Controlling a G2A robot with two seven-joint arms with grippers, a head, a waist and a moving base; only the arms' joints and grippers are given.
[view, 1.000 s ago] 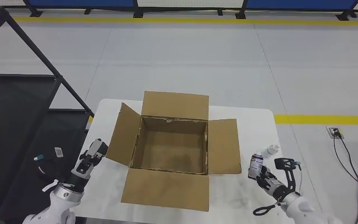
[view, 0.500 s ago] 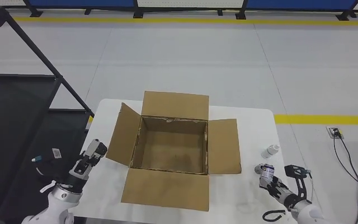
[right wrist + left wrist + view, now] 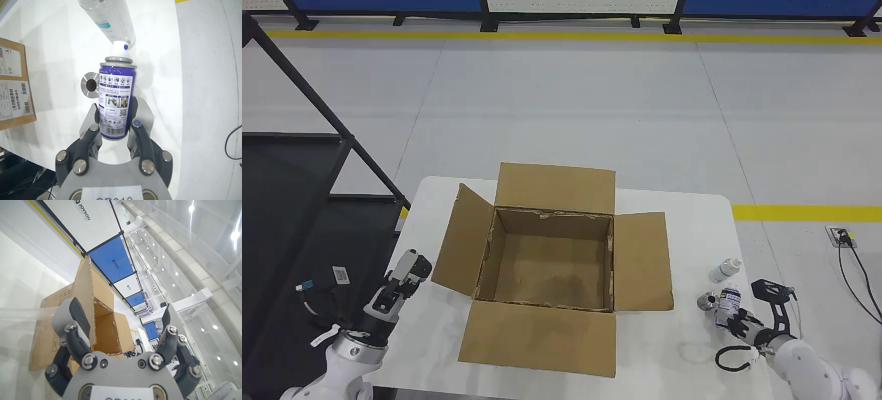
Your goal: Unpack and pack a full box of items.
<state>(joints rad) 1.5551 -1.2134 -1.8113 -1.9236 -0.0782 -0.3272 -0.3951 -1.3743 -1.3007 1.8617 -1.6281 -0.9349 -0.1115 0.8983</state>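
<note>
An open cardboard box [image 3: 547,270] sits mid-table with its flaps spread and its inside bare. To its right, near the table's right edge, my right gripper [image 3: 736,318] is shut on a blue spray can [image 3: 729,300]. The wrist view shows the fingers [image 3: 133,108] clamping the lower body of the spray can [image 3: 116,98]. A white bottle [image 3: 111,20] lies just beyond the can's nozzle. My left gripper [image 3: 407,272] hovers left of the box, open and holding nothing, and points at the box [image 3: 102,321] past its fingertips [image 3: 77,309].
A small metal disc [image 3: 89,87] rests on the table between the can and the box's right flap [image 3: 13,85]. The white bottle [image 3: 726,268] stands behind the can. A black cable loop [image 3: 729,357] hangs from my right arm near the front right corner.
My right gripper has carried the spray can to the right, away from the box's flap toward the table's right edge. The left arm has drifted slightly toward the near edge.
</note>
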